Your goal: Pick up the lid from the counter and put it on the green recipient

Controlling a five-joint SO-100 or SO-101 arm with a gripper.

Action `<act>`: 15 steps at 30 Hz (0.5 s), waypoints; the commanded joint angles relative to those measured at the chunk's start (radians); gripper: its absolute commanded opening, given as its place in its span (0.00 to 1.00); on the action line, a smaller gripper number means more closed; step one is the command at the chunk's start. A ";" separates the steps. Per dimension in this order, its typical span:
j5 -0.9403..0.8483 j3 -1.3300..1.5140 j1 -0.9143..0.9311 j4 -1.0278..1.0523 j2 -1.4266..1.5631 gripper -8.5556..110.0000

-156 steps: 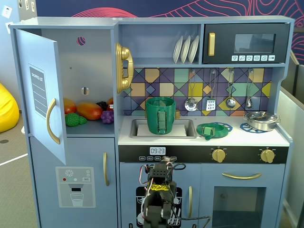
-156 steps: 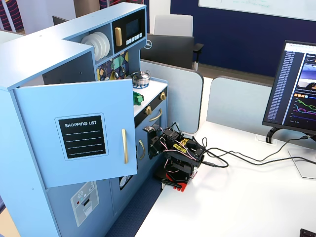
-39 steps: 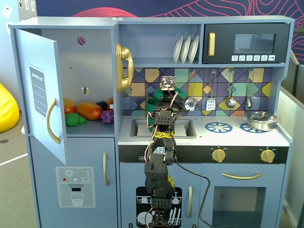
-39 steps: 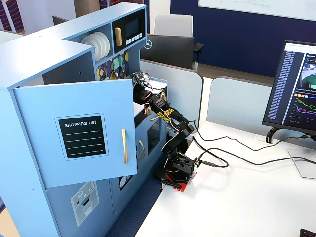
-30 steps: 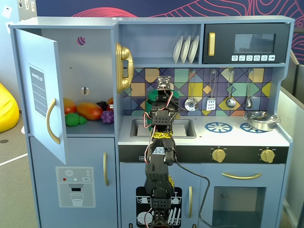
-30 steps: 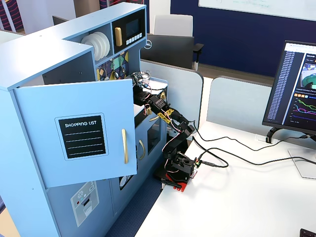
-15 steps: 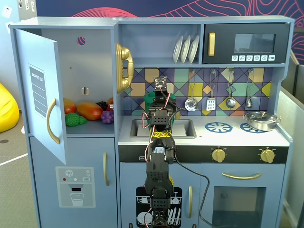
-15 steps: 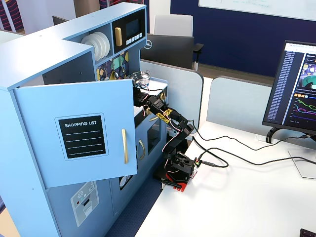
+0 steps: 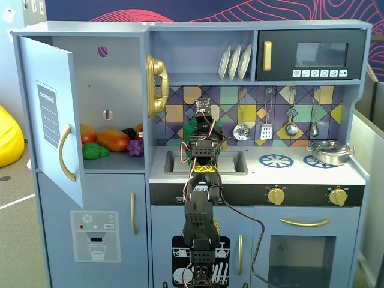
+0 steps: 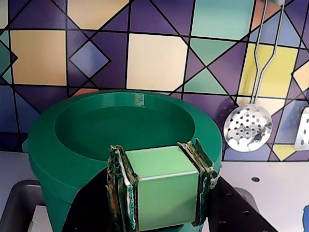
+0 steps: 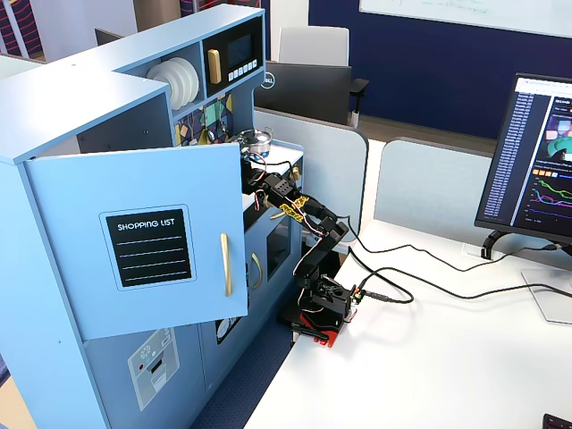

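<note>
In the wrist view the two fingers (image 10: 119, 186) stand closed on a pale green block, the raised handle of the lid (image 10: 164, 191), which sits squarely between them; the gripper (image 10: 161, 193) has it pinched on both flat sides, one pad against each. Only this handle shows in that view; the disc of the lid lies below the frame's edge and cannot be seen. Just beyond the fingers, the green recipient (image 10: 120, 130) fills the middle of the view, open-mouthed, its rim and hollow interior bare. The held handle is on the near side of the recipient's rim, overlapping the near wall in the picture; whether the lid touches the rim cannot be told.

Behind the recipient rises the tiled backsplash (image 10: 154, 58) in purple, cream, teal and yellow. To the right of the recipient in the wrist view a perforated skimmer (image 10: 247, 128) hangs against the tiles, and a slotted spatula (image 10: 303, 129) shows at the edge.

In a fixed view the arm (image 9: 201, 198) reaches up from in front of the toy kitchen and over the sink (image 9: 207, 162), partly hiding the recipient. Well to the right of the sink, a silver pot (image 9: 329, 152) sits on a blue burner ring (image 9: 276, 160) area of the counter. The cupboard door (image 9: 51, 114) left of the sink stands open, with toy fruit (image 9: 113, 140) on the shelf.
</note>
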 commanded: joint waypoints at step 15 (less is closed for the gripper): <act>-0.018 -0.015 0.046 -0.006 0.060 0.27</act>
